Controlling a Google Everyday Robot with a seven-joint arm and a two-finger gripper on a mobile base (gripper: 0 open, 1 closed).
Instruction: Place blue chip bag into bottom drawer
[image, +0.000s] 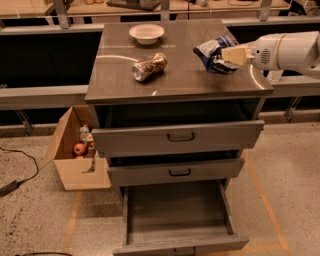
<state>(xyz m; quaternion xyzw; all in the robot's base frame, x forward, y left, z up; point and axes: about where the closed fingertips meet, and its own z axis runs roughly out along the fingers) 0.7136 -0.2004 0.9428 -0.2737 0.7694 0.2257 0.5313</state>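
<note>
Fingers: the two fingers (234, 53) are pinching the right end of the blue chip bag (211, 52). They are almost closed, with only the crinkly foil between them.

Gripper: the gripper (225, 55) is reaching in from the right side of the picture. It is sitting over the right part of the grey cabinet top (180, 85).

Bag: the blue chip bag is sticking out from the fingers toward the left of the picture, so its long way is running sideways. I cannot tell if its bottom is touching the cabinet top or hanging just above it.

Where the bag must go: the bottom drawer (175, 215) is standing pulled out, low down near the floor. It is lying far below the bag, a bit to the left in the picture and closer to the camera.

What is in between: the top drawer (150, 137) and the middle drawer (150, 174) are poking out a little under the cabinet top. The bottom drawer is poking out more than both.

Next move, my guess: the gripper is going to need to come forward past the two upper drawers first, and only then go down.

Other things: a gold can (149, 66) is lying on its side near the middle of the top, well apart from the bag. A white bowl (146, 33) is sitting at the back.
</note>
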